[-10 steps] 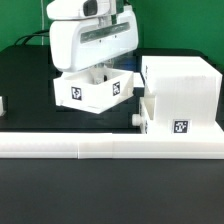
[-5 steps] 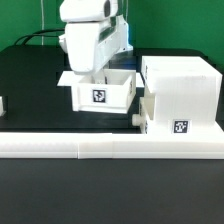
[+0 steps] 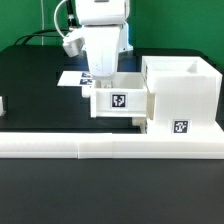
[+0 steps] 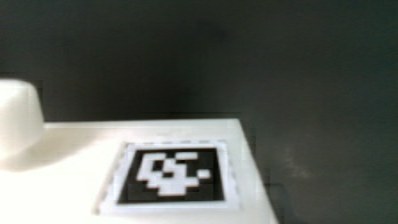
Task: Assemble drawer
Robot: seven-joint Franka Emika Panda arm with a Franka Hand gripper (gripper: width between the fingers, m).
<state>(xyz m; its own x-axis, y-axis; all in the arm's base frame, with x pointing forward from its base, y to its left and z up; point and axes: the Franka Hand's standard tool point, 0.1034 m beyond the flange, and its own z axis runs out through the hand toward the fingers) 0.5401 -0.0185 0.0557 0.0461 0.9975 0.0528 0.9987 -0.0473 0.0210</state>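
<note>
A black table (image 3: 30, 80) fills the scene, with a long white rail (image 3: 110, 146) running across it. On the table toward the exterior view's right, close to that rail, stands the white drawer case (image 3: 185, 95), an open-topped box with a marker tag (image 3: 181, 127) on its front face.

The white robot arm (image 3: 103, 35) reaches down from above the middle of the table. Its gripper (image 3: 104, 82) holds the drawer box (image 3: 120, 100), a smaller open white box carrying a marker tag on its front, which sits just beside the drawer case on the exterior view's left, apparently touching it. The fingers are closed on the box wall.

Behind the arm, toward the far edge, the marker board (image 3: 72, 77) lies flat on the table.

The wrist view, blurred, shows a white surface bearing a marker tag (image 4: 175, 172) against the dark tabletop (image 4: 214, 50).
</note>
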